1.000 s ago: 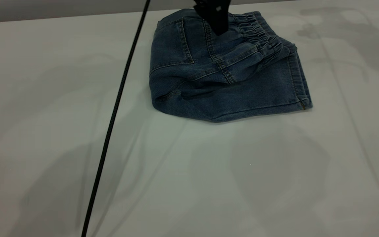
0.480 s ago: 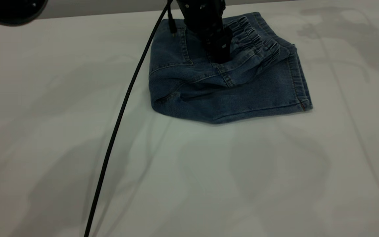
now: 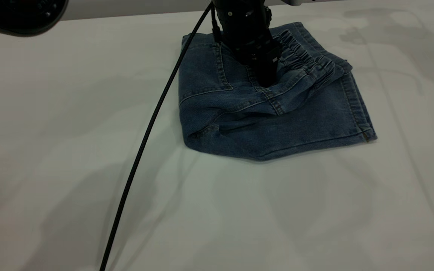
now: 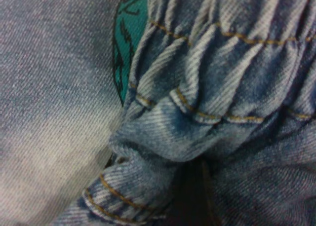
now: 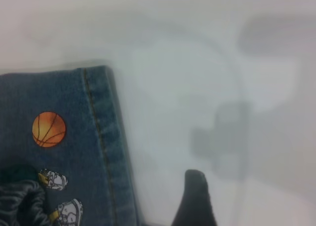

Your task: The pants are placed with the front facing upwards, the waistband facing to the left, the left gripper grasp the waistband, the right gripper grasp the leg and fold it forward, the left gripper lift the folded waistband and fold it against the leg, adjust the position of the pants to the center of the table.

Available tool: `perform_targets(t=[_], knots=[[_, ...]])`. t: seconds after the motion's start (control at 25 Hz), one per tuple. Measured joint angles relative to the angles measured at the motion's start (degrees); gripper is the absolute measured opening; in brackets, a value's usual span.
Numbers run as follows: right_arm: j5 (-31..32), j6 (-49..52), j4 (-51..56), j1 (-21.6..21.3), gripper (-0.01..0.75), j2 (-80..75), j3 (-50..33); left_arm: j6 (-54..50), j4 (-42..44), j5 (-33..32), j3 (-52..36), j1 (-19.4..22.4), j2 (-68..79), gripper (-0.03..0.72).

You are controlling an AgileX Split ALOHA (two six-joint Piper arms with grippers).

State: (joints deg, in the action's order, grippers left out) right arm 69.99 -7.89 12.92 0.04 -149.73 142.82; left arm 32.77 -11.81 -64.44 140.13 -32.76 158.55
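Note:
The pants lie folded on the table, back pocket up, and the gathered waistband is turned over onto the leg. My left gripper stands on the folded layer just beside the waistband, its tip narrow and shut, pressing the denim down. Its wrist view is filled with the ruched waistband and a green print beneath it. My right gripper hangs over bare table beside the leg cuff, apart from the cloth.
A thin black cable runs from the near left edge up to the left gripper. A bulky black rig part hangs over the far left corner. The leg carries a basketball print.
The left gripper came down from above onto the pants. The whole folded bundle then slid toward the near right with it. The black rig part appeared at the far left.

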Motion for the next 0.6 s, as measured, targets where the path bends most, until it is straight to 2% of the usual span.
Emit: perform_targets(t=[0.32, 0.6], knots=[[0.02, -0.04, 0.00, 0.00, 0.479, 0.19, 1.90, -0.82, 4.72, -6.48, 7.31, -0.05, 0.23, 0.538], [0.02, -0.12, 0.66, 0.00, 0.479, 4.61, 3.04, -4.89, 7.44, -5.62, 15.54, 0.12, -2.73, 0.538]])
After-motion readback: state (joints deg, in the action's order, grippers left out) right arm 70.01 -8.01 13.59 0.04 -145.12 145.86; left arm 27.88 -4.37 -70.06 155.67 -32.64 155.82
